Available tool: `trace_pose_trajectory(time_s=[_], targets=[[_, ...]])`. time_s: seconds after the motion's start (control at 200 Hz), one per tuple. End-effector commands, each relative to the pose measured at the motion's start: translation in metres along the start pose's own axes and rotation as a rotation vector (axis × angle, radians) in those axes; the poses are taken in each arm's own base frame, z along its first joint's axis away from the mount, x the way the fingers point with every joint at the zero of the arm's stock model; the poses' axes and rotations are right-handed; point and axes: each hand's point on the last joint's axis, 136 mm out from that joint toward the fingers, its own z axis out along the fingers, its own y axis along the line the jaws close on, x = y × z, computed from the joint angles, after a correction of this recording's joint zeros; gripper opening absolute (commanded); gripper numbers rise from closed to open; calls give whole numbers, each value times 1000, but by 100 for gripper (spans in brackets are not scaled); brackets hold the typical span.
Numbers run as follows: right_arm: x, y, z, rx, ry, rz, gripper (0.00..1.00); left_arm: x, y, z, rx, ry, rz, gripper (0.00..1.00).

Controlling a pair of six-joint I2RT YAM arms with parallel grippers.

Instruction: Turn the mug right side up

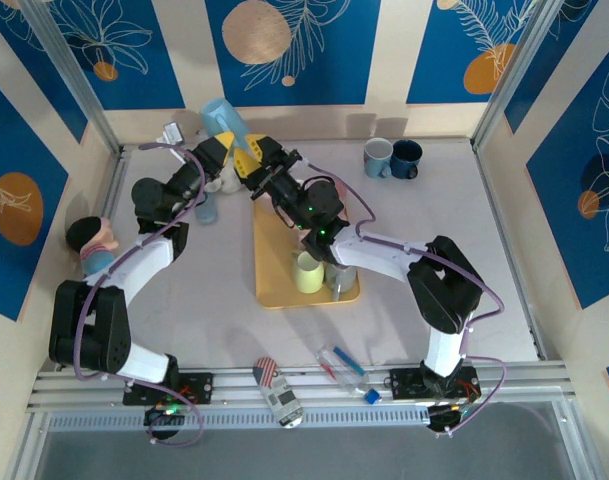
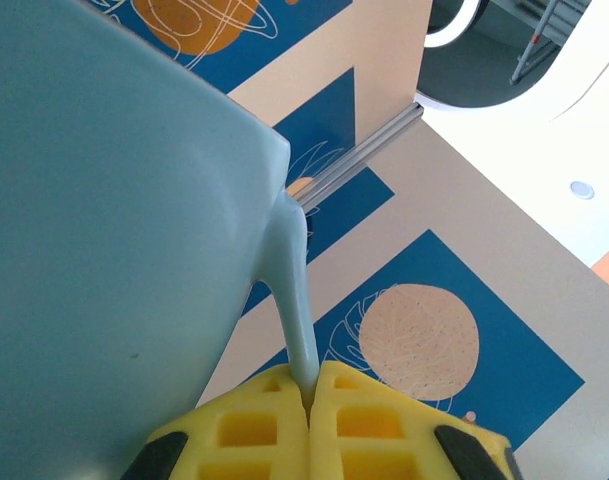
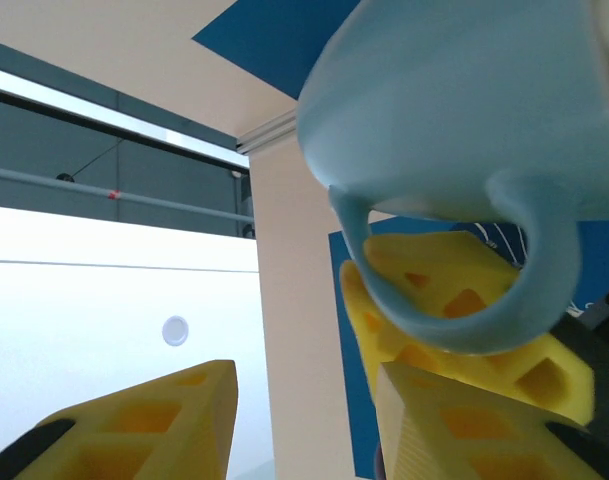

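Mug: pale blue ceramic mug [image 1: 224,122] is being held aloft, tilted, over the far side of the grey counter [image 1: 484,240]
Left fingers [image 2: 284,415]: being clamped together on the mug's handle
Right fingers [image 3: 199,400]: being held apart, just beside the mug

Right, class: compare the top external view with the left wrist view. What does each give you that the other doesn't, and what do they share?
Top external adds the layout: a yellow tray with a pale yellow cup on it, and a pale mug beside a dark blue mug at the back right. Left wrist adds the grip detail: the left gripper shut on the thin handle of the light blue mug. Shared: that mug, held up by the left gripper's yellow fingers.
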Motion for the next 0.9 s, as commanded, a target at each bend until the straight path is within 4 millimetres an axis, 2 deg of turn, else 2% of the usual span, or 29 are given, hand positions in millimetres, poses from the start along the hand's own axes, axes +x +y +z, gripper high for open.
trace_pose_trajectory(time_s=[0.0, 0.32, 0.89], targets=[[5, 9, 6, -62, -2, 340, 42, -19, -54, -4, 155, -75, 154, 0], [0, -2, -1, -80, -26, 376, 44, -27, -65, -3, 209, -116, 195, 0], [-5, 3, 15, -168, -1, 442, 43, -21, -80, -3, 245, -84, 261, 0]])
